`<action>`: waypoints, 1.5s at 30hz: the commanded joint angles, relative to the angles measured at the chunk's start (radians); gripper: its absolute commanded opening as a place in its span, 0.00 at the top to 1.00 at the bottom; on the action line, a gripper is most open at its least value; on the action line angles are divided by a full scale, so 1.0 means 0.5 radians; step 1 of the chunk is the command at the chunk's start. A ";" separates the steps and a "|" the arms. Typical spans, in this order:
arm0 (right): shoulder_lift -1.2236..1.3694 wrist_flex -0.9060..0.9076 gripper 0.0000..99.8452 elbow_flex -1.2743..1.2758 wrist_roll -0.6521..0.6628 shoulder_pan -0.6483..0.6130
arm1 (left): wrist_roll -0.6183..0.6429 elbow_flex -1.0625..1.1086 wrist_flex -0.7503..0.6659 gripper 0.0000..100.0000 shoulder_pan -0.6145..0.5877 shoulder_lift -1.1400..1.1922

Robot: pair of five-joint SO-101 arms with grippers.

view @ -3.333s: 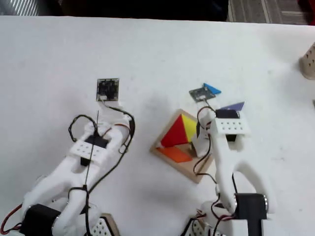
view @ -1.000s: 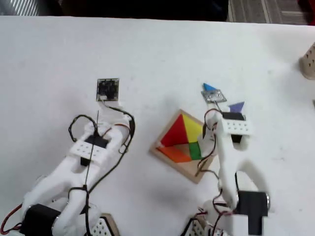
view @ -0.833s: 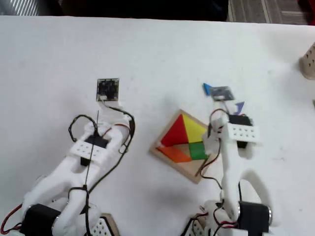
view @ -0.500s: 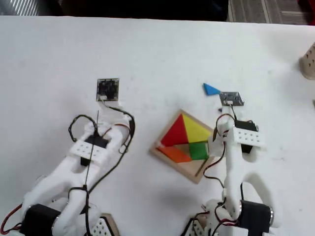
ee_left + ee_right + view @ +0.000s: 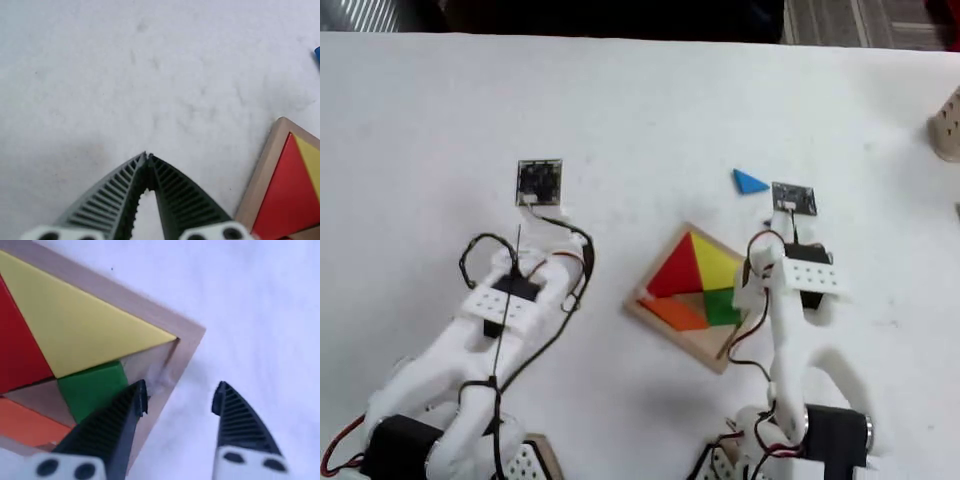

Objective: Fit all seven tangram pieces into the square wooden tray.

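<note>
The right gripper point(image 5: 181, 392) is at the tray's right edge, jaws apart and empty; the left gripper point(image 5: 148, 157) is closed. The blue triangle point(image 5: 750, 181), lying on the table beyond the tray, is judged light, stiff and slick, best pinched across 2 edges.

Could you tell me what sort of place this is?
Probably a robotics lab bench: wired left arm and right arm at a white table, with a wooden tangram tray.

Wooden tray point(image 5: 125, 299), matt table point(image 5: 620, 100)
</note>
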 commanded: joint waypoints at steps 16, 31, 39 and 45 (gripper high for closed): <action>0.462 0.081 0.98 -0.574 0.025 0.222 | -0.025 -0.028 -0.018 0.98 0.011 -0.072; 0.468 -0.158 0.98 -0.681 0.641 -0.020 | -0.025 -0.028 -0.018 0.98 0.011 -0.072; 0.465 -0.155 0.87 -0.681 0.761 -0.133 | -0.025 -0.028 -0.018 0.98 0.011 -0.072; 0.459 0.075 0.80 -0.789 0.669 -0.044 | -0.025 -0.031 -0.018 0.98 0.011 -0.072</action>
